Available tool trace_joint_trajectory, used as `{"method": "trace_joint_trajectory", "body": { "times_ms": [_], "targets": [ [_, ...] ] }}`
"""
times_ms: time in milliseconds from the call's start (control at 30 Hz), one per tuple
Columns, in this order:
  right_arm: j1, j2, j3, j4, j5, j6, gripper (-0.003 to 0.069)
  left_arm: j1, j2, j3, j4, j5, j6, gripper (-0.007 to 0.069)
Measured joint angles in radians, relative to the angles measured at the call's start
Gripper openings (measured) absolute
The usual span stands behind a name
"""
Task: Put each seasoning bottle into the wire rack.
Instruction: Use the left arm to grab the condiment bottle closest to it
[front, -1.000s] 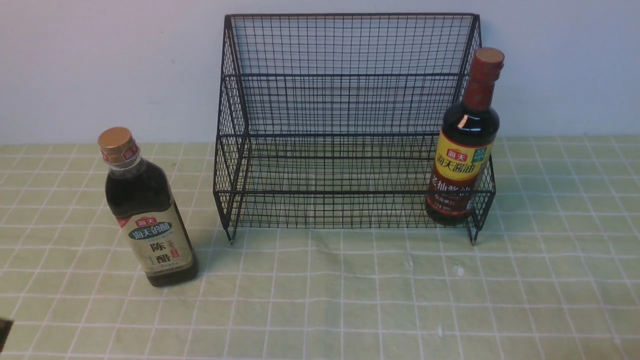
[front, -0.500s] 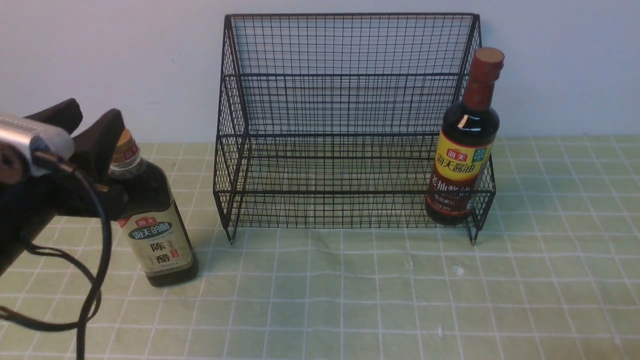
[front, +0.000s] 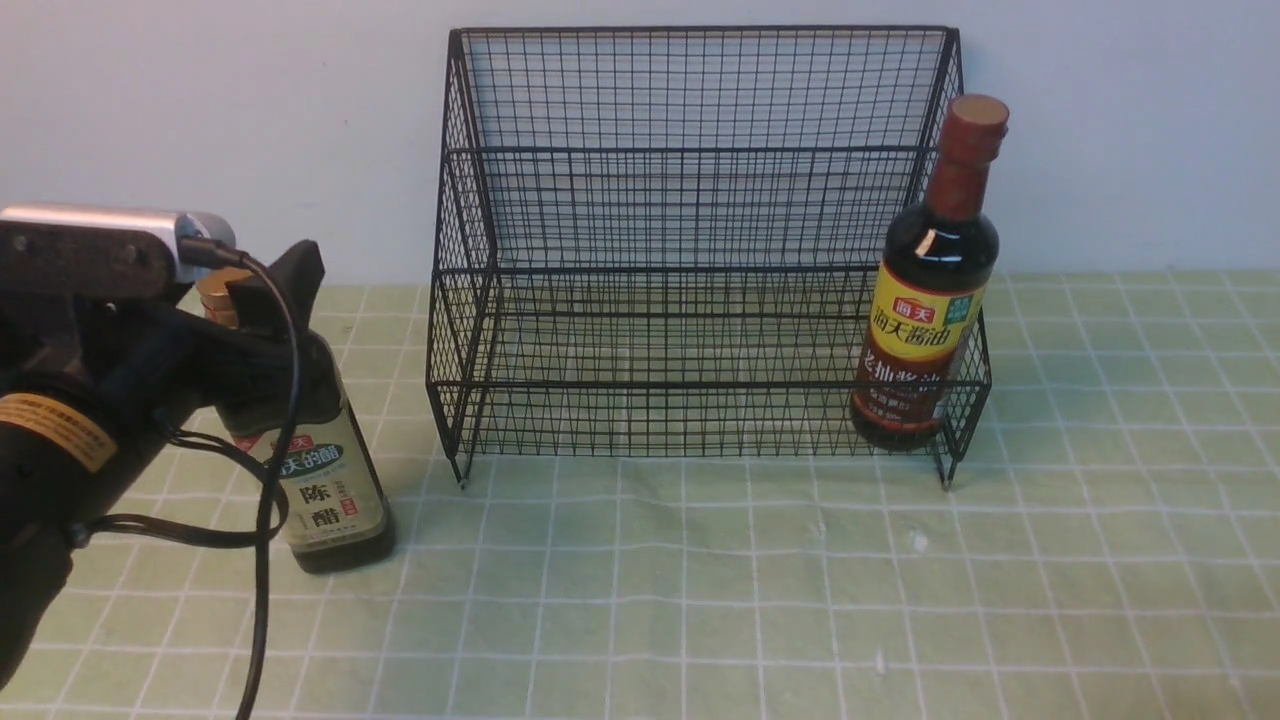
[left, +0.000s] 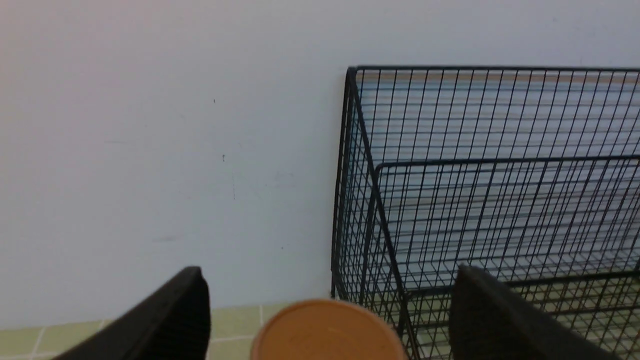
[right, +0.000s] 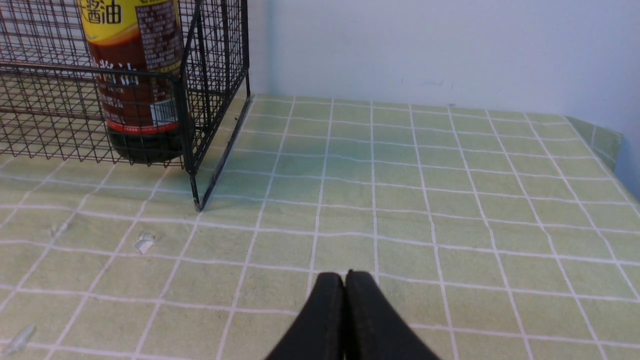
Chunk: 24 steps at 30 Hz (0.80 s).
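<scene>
The squarish seasoning bottle (front: 325, 490), with gold cap and beige label, stands on the cloth left of the wire rack (front: 700, 200). My left gripper (front: 250, 300) is open around its neck and shoulder. In the left wrist view the gold cap (left: 327, 332) sits between the wide-apart fingers of the left gripper (left: 330, 280), untouched. The taller round bottle (front: 930, 300) with brown-red cap stands inside the rack's lower tier at its right end, and also shows in the right wrist view (right: 135, 100). My right gripper (right: 345, 277) is shut and empty over the cloth, right of the rack (right: 50, 100).
A green checked tablecloth (front: 700, 600) covers the table, with a pale wall close behind the rack. The table's right edge (right: 605, 140) shows in the right wrist view. Small white flecks (right: 144, 243) lie on the cloth in front of the rack.
My left arm has come in from the left and moved right, bringing its open jaws to either side of the gold-capped bottle's neck. Both bottles and the rack have stayed put.
</scene>
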Motion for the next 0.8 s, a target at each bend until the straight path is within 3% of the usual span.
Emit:
{"method": "trace_joint_trajectory", "body": {
  "times_ms": [167, 267, 300, 333, 533, 800],
  "targets": [
    [0.0, 0.0, 0.0, 0.0, 0.0, 0.0, -0.0015, 0.0, 0.054, 0.0, 0.0, -0.024, 0.003, 0.0556],
    [0.0, 0.0, 0.0, 0.0, 0.0, 0.0, -0.0015, 0.0, 0.059, 0.0, 0.0, -0.036, -0.003, 0.0422],
    [0.0, 0.0, 0.0, 0.0, 0.0, 0.0, -0.0015, 0.0, 0.059, -0.001, 0.0, -0.036, -0.007, 0.0319],
    [0.0, 0.0, 0.0, 0.0, 0.0, 0.0, -0.0015, 0.0, 0.06, -0.002, 0.001, -0.035, -0.007, 0.0299],
    [0.0, 0.0, 0.0, 0.0, 0.0, 0.0, -0.0015, 0.0, 0.058, -0.021, 0.007, -0.005, -0.009, 0.0302],
    [0.0, 0.0, 0.0, 0.0, 0.0, 0.0, -0.0015, 0.0, -0.077, -0.182, 0.153, 0.252, -0.059, 0.0304]
  ]
}}
